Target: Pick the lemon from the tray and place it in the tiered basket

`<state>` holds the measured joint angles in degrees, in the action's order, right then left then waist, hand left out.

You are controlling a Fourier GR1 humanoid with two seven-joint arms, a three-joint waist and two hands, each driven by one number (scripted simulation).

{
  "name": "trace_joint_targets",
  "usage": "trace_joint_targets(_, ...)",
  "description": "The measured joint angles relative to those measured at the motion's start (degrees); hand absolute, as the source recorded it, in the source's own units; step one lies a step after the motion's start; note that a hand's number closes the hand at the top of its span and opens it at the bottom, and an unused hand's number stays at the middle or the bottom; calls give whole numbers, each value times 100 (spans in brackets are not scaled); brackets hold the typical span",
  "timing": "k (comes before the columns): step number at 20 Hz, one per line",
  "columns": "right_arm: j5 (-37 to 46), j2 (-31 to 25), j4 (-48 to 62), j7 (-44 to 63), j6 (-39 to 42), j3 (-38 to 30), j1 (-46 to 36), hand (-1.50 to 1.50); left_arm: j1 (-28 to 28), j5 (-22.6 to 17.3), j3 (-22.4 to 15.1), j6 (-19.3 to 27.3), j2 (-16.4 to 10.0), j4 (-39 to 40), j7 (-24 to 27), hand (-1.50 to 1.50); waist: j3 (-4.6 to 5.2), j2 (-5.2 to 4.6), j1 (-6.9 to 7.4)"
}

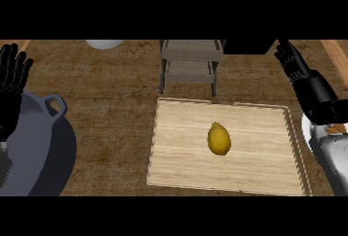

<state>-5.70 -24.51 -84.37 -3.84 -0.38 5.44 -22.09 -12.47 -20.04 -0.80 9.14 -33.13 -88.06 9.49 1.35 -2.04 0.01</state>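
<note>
Head view, and here is the lemon [219, 139], lying flat near the middle of the wooden tray [183, 170], clear of every rim. Its long axis runs almost straight from 12 to 6 o'clock. The pointed tip aims at 12, a shade toward 11, and the rounder end sits at 6. Follow that tip toward 12 and you reach the tiered basket [191, 62], standing on the brown counter [108, 92] just beyond the tray's far edge.

Out at 9 to 10 o'clock, the left hand [10, 92] rests at the edge, fingers up and straight, grasping nothing. Just below it, toward 8, sits a grey pot [34, 133] with a loop handle.

Over at 2 o'clock, the right hand [296, 64] is released too, with fingers extended toward 12. It is well apart from the lemon and off the tray's right side. A white round object [104, 44] peeks in at 11.
</note>
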Motion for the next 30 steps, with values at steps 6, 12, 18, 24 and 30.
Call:
trace_joint_targets(6,-280,1242,-624,-405,-524,320,175,150,385,-10,-373,-18,242,247,-602,0,-114,174,-26)
trace_joint_targets(12,139,1929,-261,141,-2517,80,1078,-150,530,-236,-515,-105,375,191,-974,0,-170,221,-163)
trace_joint_targets(18,1369,2119,-826,503,-3757,842,1713,-150,527,-202,-657,-68,501,-21,-1244,0,-181,269,-104)
trace_joint_targets(24,2707,1004,-1061,1901,-3335,1312,1994,-150,509,-169,-702,-31,537,-51,-1391,0,-142,281,-129)
trace_joint_targets(30,3024,135,-1637,3571,-1660,1975,1871,-150,449,-156,-749,-38,565,-89,-1495,0,-126,285,-59)
